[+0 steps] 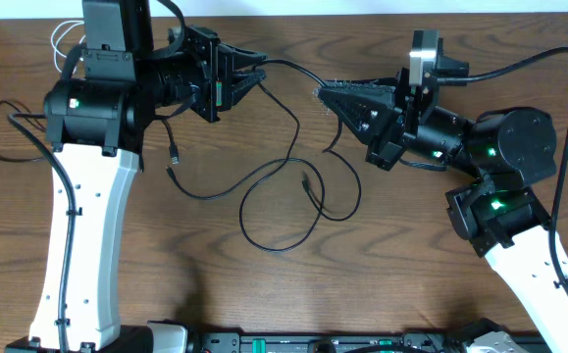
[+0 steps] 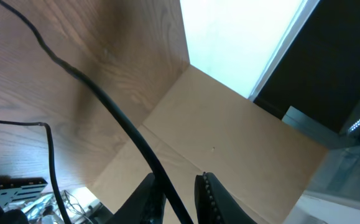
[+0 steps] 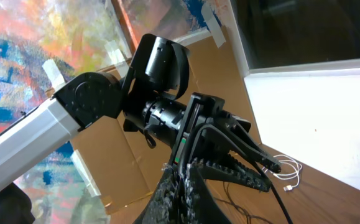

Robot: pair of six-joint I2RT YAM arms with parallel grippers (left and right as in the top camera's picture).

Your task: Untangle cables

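Counting three black cables point(image 1: 274, 196), one white cable point(image 1: 63, 37)

Two robot arms are showing white lower links rising into bulky black joint housings, each glowing with small green indicator lights. The left end effector point(image 1: 254, 78) and right end effector point(image 1: 325, 94) are wearing black, ribbed, tapering fingers. Thick black wires are looping from the housings, and small screws are dotting the white shells.

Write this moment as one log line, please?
left gripper: closing on black cable | right gripper: shut on black cable | white cable: table corner, untouched
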